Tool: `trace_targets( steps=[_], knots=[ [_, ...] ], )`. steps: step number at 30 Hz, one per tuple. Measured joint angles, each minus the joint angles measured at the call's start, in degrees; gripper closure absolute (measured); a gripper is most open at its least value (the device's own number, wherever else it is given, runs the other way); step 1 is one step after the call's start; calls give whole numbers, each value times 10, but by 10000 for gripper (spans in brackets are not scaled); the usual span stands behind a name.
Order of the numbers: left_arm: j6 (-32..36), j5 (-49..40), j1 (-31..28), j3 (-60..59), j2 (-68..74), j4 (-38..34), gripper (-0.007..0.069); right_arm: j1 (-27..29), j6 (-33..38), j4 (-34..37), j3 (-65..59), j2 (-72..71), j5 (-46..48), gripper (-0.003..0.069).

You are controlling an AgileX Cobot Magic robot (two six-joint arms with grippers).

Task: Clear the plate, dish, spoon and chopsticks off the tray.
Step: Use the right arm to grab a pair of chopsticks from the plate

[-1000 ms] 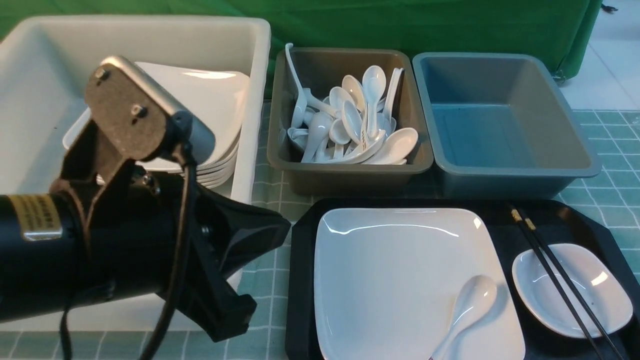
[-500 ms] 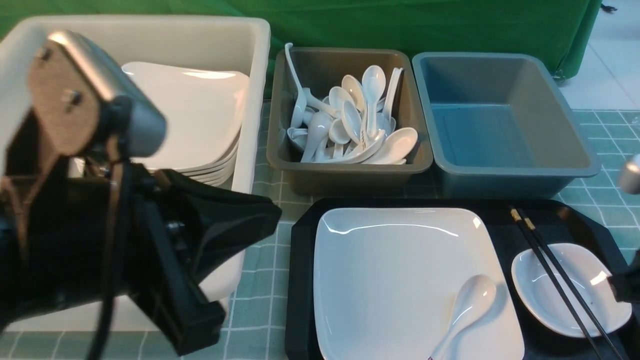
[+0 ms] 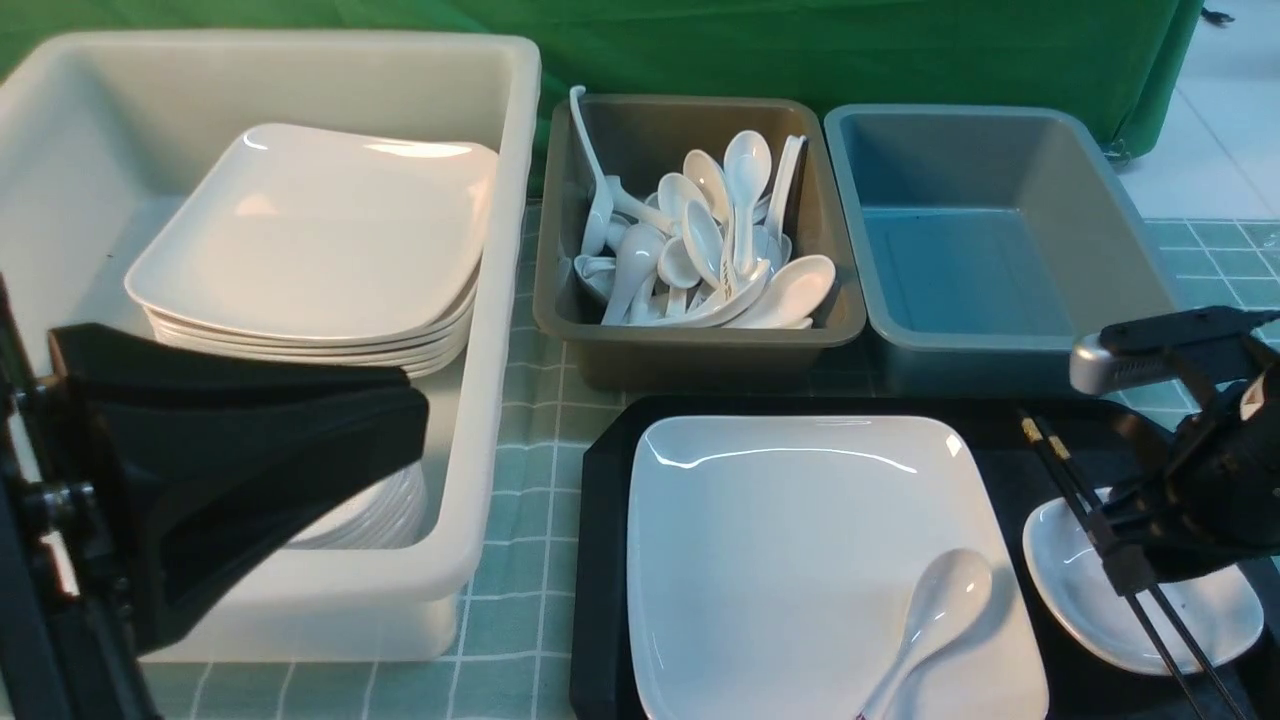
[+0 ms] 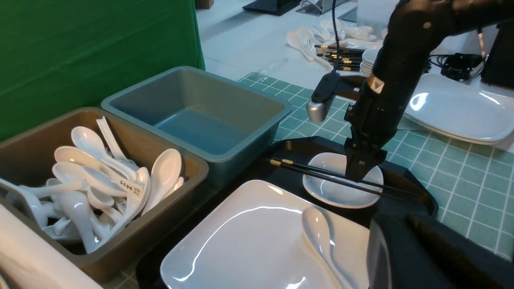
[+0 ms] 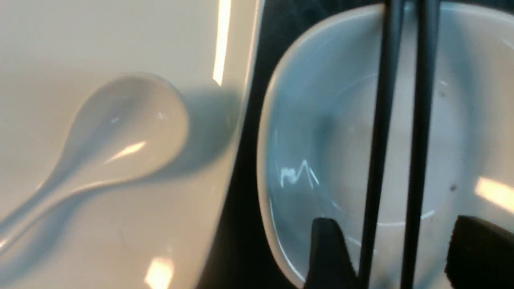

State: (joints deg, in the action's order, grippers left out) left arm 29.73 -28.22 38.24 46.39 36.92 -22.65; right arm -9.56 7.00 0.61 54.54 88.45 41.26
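My right pincer (image 5: 401,257) stands wide astride the pair of thin black gold-banded chopsticks (image 5: 381,120), which lie across the small glossy white dish (image 5: 321,140) just below that pincer, so a skewed close could pinch only one stick or tip the dish.

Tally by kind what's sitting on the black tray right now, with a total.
Plate: 1
Dish: 1
Spoon: 1
Chopsticks: 2 (one pair)
Total: 5
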Motion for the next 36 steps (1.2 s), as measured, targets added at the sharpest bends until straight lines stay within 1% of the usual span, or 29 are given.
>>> trace_targets(
  steps=[7, 12, 18, 22, 23, 27, 28, 29, 36],
  knots=[
    [0, 0, 0, -6, 0, 4, 607, 36, 17, 13, 0, 59, -38, 229],
    [-1, 0, 0, -6, 0, 4, 607, 41, 25, 14, 0, 83, -59, 233],
    [-1, 4, 0, -6, 0, 4, 607, 42, 30, 15, 0, 101, -68, 301],
    [-1, 4, 0, -6, 0, 4, 607, 42, 31, 15, 0, 108, -68, 320],
    [-1, 4, 0, -6, 0, 4, 607, 42, 32, 15, 0, 109, -68, 333],
    [-1, 4, 0, -6, 0, 4, 607, 42, 50, 15, 0, 110, -58, 452],
    [-1, 4, 0, -6, 0, 4, 607, 42, 56, 15, 0, 110, -53, 489],
    [-1, 4, 0, -6, 0, 4, 607, 42, 64, 16, 0, 110, -46, 546],
    [4, 4, 0, -6, 0, 5, 607, 32, 95, 15, 0, 76, -18, 553]
  ],
)
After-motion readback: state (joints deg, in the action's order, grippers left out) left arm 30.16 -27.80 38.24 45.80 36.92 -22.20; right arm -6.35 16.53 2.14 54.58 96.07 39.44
